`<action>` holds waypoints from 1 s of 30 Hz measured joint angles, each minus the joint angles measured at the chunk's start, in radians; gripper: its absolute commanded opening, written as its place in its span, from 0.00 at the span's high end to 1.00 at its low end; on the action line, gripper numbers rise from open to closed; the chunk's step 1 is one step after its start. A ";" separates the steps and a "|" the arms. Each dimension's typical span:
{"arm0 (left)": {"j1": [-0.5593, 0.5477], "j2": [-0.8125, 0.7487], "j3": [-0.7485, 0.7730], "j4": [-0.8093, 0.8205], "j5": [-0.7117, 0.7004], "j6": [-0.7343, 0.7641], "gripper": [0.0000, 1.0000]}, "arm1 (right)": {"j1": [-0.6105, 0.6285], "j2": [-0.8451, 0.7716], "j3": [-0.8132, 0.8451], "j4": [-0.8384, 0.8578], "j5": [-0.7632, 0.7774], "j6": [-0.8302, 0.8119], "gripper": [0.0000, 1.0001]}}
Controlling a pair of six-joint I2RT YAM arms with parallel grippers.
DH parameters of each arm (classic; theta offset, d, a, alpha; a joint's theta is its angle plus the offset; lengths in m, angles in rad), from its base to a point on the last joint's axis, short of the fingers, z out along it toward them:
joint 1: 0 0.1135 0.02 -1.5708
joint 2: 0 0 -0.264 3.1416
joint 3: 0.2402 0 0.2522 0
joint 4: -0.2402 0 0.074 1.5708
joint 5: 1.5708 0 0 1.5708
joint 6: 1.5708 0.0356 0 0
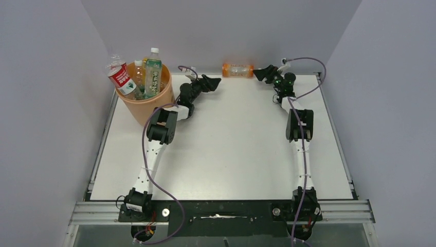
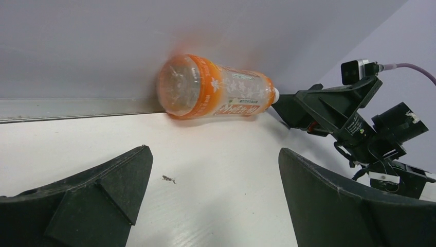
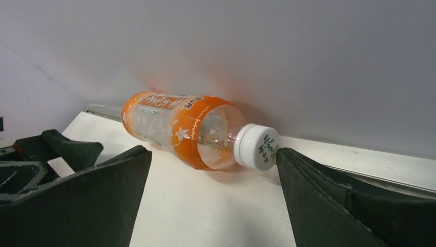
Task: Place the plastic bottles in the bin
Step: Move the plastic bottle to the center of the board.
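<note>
An orange-labelled plastic bottle point(image 1: 237, 70) lies on its side against the back wall. Its base faces my left gripper point(image 1: 212, 81) and its white cap faces my right gripper point(image 1: 259, 73). In the left wrist view the bottle point(image 2: 216, 90) lies ahead of my open left gripper point(image 2: 214, 150), a short way beyond the tips. In the right wrist view my right gripper point(image 3: 213, 151) is open, and the cap point(image 3: 257, 146) sits right at the tip of one finger; the bottle's body point(image 3: 175, 126) is outside the jaws. The peach-orange bin point(image 1: 149, 110) stands at the back left and holds several bottles point(image 1: 153, 72).
The back wall and a metal rail point(image 2: 77, 108) run directly behind the lying bottle. A red-labelled bottle point(image 1: 119, 76) leans out over the bin's rim. The side walls close in the table point(image 1: 231, 154) on the left and right.
</note>
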 measured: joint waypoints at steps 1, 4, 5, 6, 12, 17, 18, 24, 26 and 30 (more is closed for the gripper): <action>0.003 -0.003 -0.005 0.000 0.005 -0.001 0.03 | 0.013 0.005 0.010 0.003 -0.010 -0.001 0.00; 0.014 -0.007 -0.011 0.000 0.027 -0.004 0.03 | 0.048 0.003 -0.006 0.026 -0.060 0.007 0.08; 0.016 -0.011 -0.018 0.000 0.032 -0.005 0.03 | 0.055 -0.019 -0.063 0.072 -0.085 0.012 0.07; 0.018 -0.017 -0.027 0.000 0.036 -0.005 0.03 | 0.062 -0.066 -0.168 0.138 -0.111 0.019 0.06; 0.024 -0.027 -0.044 0.003 0.052 -0.006 0.03 | 0.088 -0.464 -0.966 0.440 -0.242 0.033 0.05; 0.027 -0.027 -0.043 0.000 0.054 -0.008 0.03 | 0.067 -0.498 -1.010 0.430 -0.245 0.005 0.06; 0.027 -0.027 -0.042 -0.001 0.054 -0.008 0.03 | 0.058 -0.491 -0.987 0.416 -0.235 0.002 0.06; 0.029 -0.023 -0.019 -0.032 0.054 -0.008 0.03 | 0.007 -0.300 -0.523 0.214 -0.158 -0.053 0.04; 0.031 -0.018 -0.005 -0.040 0.054 -0.009 0.03 | 0.002 -0.183 -0.289 0.140 -0.149 -0.053 0.02; 0.034 -0.016 0.003 -0.053 0.054 -0.010 0.03 | 0.013 -0.018 -0.019 0.052 -0.138 -0.030 0.01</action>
